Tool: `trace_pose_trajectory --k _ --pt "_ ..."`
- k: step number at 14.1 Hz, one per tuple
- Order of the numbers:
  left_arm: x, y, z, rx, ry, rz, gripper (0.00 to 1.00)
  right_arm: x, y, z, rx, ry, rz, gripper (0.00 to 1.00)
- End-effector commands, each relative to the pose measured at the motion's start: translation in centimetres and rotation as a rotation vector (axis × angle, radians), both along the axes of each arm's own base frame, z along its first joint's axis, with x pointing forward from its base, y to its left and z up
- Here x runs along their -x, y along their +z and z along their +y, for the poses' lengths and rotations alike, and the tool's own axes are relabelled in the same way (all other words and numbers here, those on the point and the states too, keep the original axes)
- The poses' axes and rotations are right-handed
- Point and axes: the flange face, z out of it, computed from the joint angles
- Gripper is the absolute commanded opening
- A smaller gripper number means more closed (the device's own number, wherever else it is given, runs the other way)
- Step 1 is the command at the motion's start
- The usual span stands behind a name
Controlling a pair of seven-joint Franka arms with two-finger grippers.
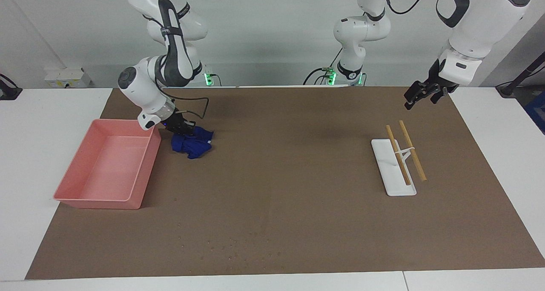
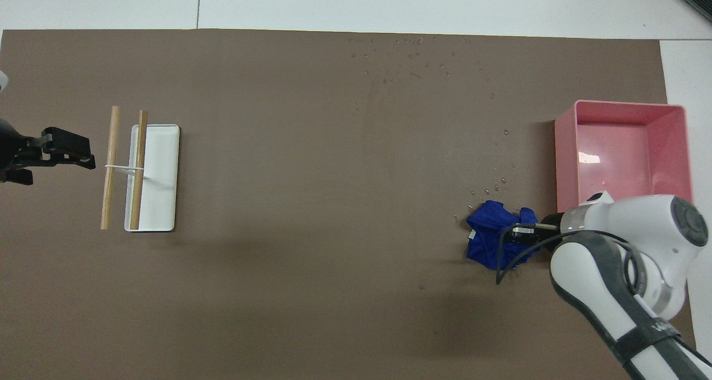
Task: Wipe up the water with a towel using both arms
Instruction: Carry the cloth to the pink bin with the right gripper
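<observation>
Soft royal-blue fabric towel (image 1: 191,142) bunched into a crumpled heap on the brown table mat (image 1: 298,223), just beside the near corner of the pink plastic tray (image 1: 68,188), toward the right arm's end of the table. Small white tag visible at the towel's edge in the overhead view. No clear long axis while bunched like this.

Right gripper (image 1: 181,128) down on the towel's tray-side edge, fingers closed on a fold of the cloth, wrist angled low over the mat. Towel trailing from the gripper toward the table's middle.

Scattered water droplets (image 2: 492,185) on the mat immediately farther from the robots than the towel, running alongside the tray's wall. A second, wider scatter of droplets (image 2: 414,54) much farther out, close to the mat's edge. Likely next move: carrying the towel over into the pink tray beside it. Tray wall close on one side, leaving little margin there; wide bare mat toward the middle of the table.

Left gripper (image 1: 419,96) fully open and holding nothing, waiting in the air over the mat at the left arm's end, well apart from the towel. White rectangular slab (image 1: 394,171) with two wooden sticks (image 1: 404,152) held lengthwise above it by a white bracket, near that gripper. Right arm far nearer to the towel and water.
</observation>
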Motion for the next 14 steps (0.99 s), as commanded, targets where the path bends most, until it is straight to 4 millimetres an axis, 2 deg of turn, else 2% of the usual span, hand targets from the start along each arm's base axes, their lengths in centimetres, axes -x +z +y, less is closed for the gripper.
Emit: trace_pose_trajectory --k 1,3,5,7,10,11,14 --pt "0.4 0.4 0.1 -0.017 -0.007 -0.004 1.0 -2.7 8.9 -0.9 0.094 0.021 0.032 0.0" --pt "0.5 0.7 0.1 -0.017 -0.01 -0.01 1.0 -4.2 15.4 -1.2 0.155 0.037 0.043 0.0" --pt "0.8 0.8 0.1 -0.017 -0.007 -0.007 1.0 -4.7 20.6 -2.9 0.235 0.049 0.017 0.0" --pt "0.8 0.7 0.1 -0.018 -0.007 -0.004 1.0 -4.4 26.1 -5.8 0.264 0.012 -0.006 0.0" --pt "0.8 0.9 0.4 -0.019 -0.001 -0.008 1.0 -3.0 33.1 -8.8 0.301 -0.004 -0.051 0.0" --pt "0.9 0.9 0.2 -0.02 -0.013 -0.002 1.0 -2.7 34.6 -9.4 0.328 0.006 -0.07 0.0" --pt "0.9 0.9 -0.3 -0.022 -0.032 -0.004 1.0 -2.2 36.0 -12.3 0.401 0.059 -0.102 0.0"
